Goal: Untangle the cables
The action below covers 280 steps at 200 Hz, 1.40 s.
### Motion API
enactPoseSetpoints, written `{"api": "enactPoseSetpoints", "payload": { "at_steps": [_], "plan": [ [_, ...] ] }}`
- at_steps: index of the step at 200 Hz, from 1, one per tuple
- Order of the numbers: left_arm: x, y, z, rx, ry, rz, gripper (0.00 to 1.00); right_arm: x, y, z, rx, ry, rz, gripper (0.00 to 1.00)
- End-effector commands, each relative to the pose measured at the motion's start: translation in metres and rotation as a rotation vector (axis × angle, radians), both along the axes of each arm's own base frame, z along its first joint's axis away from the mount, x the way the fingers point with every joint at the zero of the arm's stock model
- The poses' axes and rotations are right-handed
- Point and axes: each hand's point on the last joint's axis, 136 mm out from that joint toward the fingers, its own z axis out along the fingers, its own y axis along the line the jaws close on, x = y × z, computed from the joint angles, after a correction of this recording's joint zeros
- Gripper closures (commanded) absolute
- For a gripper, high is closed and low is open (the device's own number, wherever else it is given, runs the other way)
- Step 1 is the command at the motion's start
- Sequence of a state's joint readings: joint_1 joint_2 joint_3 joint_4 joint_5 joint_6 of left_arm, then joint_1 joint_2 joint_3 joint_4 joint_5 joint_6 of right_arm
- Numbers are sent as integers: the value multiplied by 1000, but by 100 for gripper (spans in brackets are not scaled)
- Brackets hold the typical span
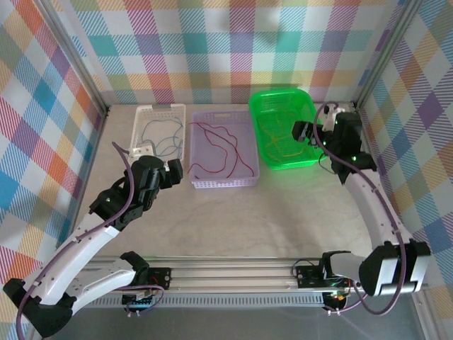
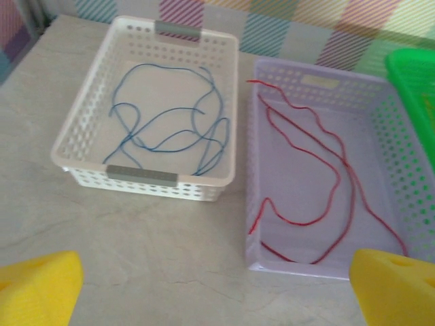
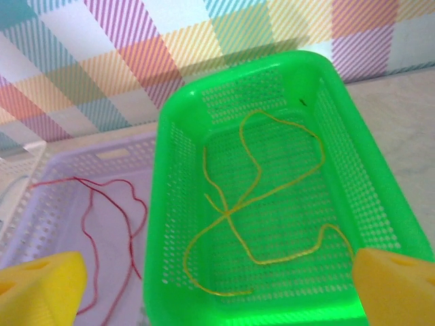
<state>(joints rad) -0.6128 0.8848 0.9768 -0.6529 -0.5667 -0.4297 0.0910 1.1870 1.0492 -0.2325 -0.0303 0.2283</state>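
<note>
Separately lie blue cable (image 2: 163, 66), red cable (image 2: 338, 178), yellow cable (image 3: 228, 212), loosely looped

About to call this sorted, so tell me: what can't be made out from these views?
- Top view: yellow cable too thin, nearly lost against the green basket.
- Left wrist view: red cable's near end hidden by the left gripper's fingertip.
- Right wrist view: white basket cut off by the left edge.

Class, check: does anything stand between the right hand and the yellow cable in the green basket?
Nothing visible does. The yellow cable lies alone on the floor of the open-topped green basket, and the right hand hangs open above it.
</note>
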Motion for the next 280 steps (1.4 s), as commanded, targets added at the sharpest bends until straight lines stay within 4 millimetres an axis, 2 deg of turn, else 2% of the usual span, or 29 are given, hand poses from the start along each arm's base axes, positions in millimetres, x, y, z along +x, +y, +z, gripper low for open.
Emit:
{"api": "enactPoseSetpoints", "payload": {
  "at_steps": [1,29,55,75,99,111,126,139,152,155,157,163,203,212,223,243,264,280],
  "plan": [
    [-1,22,-14,92,-1,75,0,-9,-20,-8,-134,-49,-57,0],
    [-5,37,-27,125,-58,128,0,-17,-48,-66,-264,13,-158,0],
    [-9,46,-34,126,-93,152,0,-10,-49,-99,-230,-33,-182,0],
    [-7,47,-44,145,-69,142,0,-2,-54,-133,-234,6,-199,0],
    [-5,48,-52,164,-65,141,0,1,-48,-167,-252,-21,-152,0],
    [-4,52,-56,181,-67,162,0,1,-43,-169,-250,-32,-121,0],
    [-3,58,-59,189,-65,187,0,1,-38,-160,-262,-137,-85,0],
    [-1,60,-61,193,-63,194,0,0,-44,-173,-251,-163,-108,0],
    [2,61,-64,193,-54,199,0,4,-32,-176,-259,-220,-47,0],
    [2,62,-65,195,-54,200,0,3,-32,-180,-256,-185,-44,0],
    [3,62,-65,198,-55,202,0,5,-34,-175,-250,-194,-55,0],
    [5,64,-66,200,-53,207,0,6,-40,-184,-242,-129,-76,0],
    [24,85,-88,194,15,295,0,8,-43,-184,-220,-130,-73,0],
    [35,88,-84,192,-12,313,0,7,-43,-184,-219,-123,-74,0],
    [46,94,-90,207,-10,329,0,8,-43,-183,-221,-129,-74,0],
    [65,103,-107,233,-2,338,0,8,-43,-184,-222,-126,-76,0],
    [84,97,-127,243,-18,265,0,8,-44,-183,-223,-126,-80,0],
    [92,101,-143,214,-33,256,0,8,-44,-183,-223,-126,-81,0]
  ]
}}
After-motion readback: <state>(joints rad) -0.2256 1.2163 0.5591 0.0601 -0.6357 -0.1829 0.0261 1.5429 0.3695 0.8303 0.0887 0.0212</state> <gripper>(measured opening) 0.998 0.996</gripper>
